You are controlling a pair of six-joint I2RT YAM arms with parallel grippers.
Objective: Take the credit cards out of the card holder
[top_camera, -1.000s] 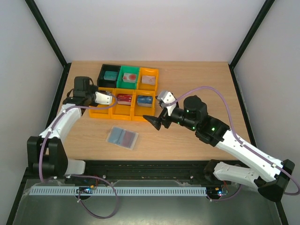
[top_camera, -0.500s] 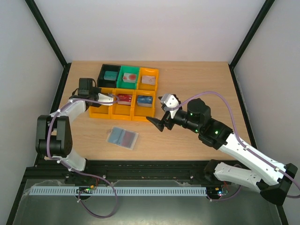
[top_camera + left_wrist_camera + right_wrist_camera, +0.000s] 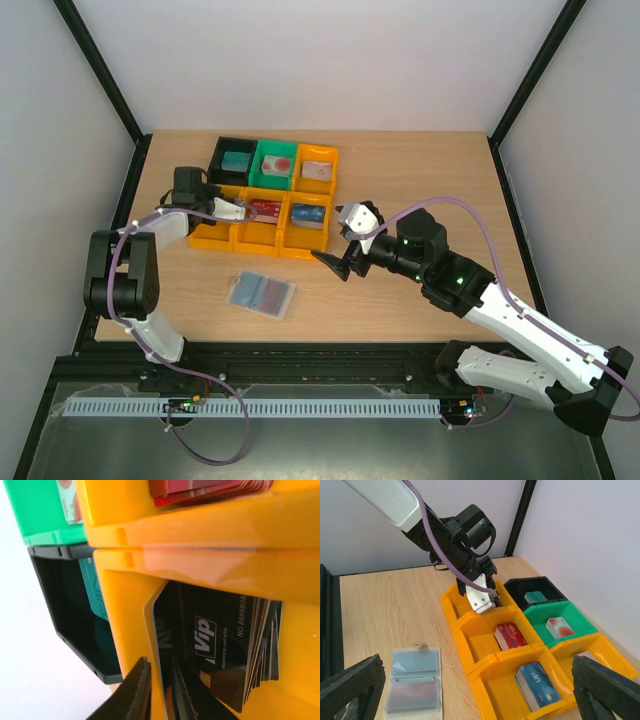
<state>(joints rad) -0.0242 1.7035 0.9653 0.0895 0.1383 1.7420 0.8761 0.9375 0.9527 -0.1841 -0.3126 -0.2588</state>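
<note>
Yellow bin (image 3: 212, 243) has the left gripper (image 3: 238, 211) in it by the black cards (image 3: 220, 645); I cannot tell if it pinches. It could hook the wall and spill them. The right gripper (image 3: 338, 262) gapes wide. The card holder (image 3: 261, 294) lies open on the table (image 3: 420, 170), apart from both.

card holder (image 3: 261, 294): open, lying flat | credit cards (image 3: 273, 292): tucked inside (one reddish)

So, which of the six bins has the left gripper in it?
The near-left orange bin, in front of the black bin. The left gripper is down in it, beside black cards; no other bin has a gripper at it.
</note>
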